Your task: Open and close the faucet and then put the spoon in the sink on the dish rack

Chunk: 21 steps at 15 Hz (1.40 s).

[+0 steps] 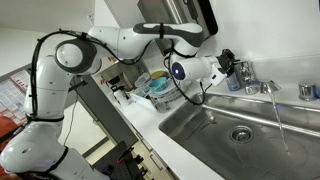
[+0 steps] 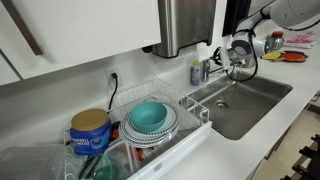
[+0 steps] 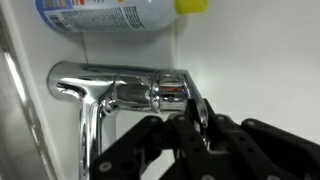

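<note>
The chrome faucet [image 3: 115, 92] fills the wrist view, with its thin lever handle [image 3: 197, 108] lying between my black fingers. My gripper [image 3: 197, 130] is shut on that handle. In both exterior views the gripper [image 1: 229, 66] [image 2: 238, 52] is at the faucet [image 1: 247, 76] [image 2: 212, 68] behind the steel sink [image 1: 195, 130] [image 2: 262, 98]. A thin light streak runs from the spout down into the basin. The wire dish rack [image 1: 143, 92] [image 2: 186, 108] holds a teal bowl. I cannot make out the spoon.
A clear bluish bottle [image 3: 110, 12] [image 2: 197, 71] with a yellow cap stands against the wall beside the faucet. A steel wall dispenser [image 2: 185, 25] hangs above it. A blue can [image 2: 90, 130] stands in the rack. The drain [image 1: 240, 132] is in the basin floor.
</note>
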Motion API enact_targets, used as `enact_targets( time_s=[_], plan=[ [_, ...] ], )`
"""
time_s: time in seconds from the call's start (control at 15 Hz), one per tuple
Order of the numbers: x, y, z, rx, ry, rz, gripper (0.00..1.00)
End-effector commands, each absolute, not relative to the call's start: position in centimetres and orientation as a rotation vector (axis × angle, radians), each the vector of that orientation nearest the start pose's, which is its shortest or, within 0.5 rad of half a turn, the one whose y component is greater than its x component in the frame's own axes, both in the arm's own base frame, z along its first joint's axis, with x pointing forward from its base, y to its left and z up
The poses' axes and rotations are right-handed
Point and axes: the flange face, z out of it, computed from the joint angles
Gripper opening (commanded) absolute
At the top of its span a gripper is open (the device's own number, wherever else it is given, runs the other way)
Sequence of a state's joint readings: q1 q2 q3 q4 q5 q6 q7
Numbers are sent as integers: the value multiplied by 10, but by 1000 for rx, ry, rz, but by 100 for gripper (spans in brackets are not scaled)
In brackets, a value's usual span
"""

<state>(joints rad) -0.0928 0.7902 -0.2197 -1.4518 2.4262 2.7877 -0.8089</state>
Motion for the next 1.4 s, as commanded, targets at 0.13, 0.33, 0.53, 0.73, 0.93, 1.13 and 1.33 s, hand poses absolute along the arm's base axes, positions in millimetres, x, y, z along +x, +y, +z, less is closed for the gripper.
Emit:
enact_targets(
  time_s=[0.13,0.33,0.53,0.73,0.93,1.13,1.33],
  plan=[
    [682,-227,196,-1460,1615,-1079,2],
    [684,-225,182,-1468,1620,-1096,2],
    [689,-229,173,-1485,1625,-1101,2],
    [691,-230,164,-1502,1630,-1104,2],
    [691,-225,157,-1518,1640,-1093,2],
    [686,-218,153,-1537,1654,-1056,2],
    [682,-217,148,-1542,1657,-986,2]
  ],
)
